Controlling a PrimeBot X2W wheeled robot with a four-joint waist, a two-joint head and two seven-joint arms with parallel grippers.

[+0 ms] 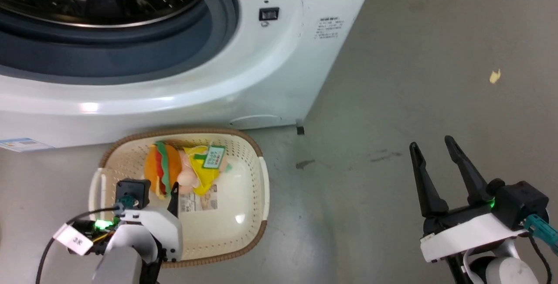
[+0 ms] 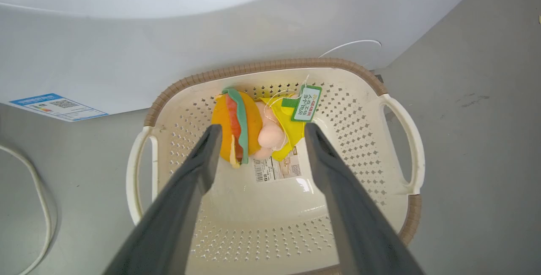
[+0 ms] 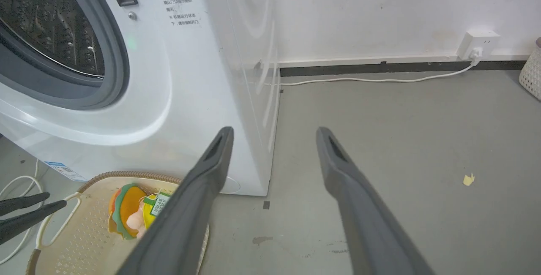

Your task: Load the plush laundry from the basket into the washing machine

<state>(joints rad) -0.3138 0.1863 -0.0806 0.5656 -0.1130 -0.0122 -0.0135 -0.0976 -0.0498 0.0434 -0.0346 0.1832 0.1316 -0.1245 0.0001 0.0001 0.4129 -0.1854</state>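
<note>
The plush laundry [image 2: 243, 125], an orange hamburger with pale pink and yellow pieces and a green tag, lies at the far end of the cream basket [image 2: 262, 66]. My left gripper [image 2: 263, 127] hangs open above the basket floor, its fingertips either side of the clump and apart from it. In the head view one left finger [image 1: 174, 196] points down at the plush [image 1: 168, 168] in the basket [image 1: 257, 227]. The washing machine [image 1: 261, 79] stands just behind, its drum opening facing me. My right gripper [image 1: 430, 143] is open and empty over bare floor to the right, also seen as [image 3: 274, 129].
A white cable [image 2: 40, 199] loops on the floor left of the basket. Another cable runs along the wall to a socket [image 3: 477, 42]. A yellow scrap [image 1: 495, 76] lies on the grey floor. A white perforated bin [image 3: 533, 72] stands at the far right.
</note>
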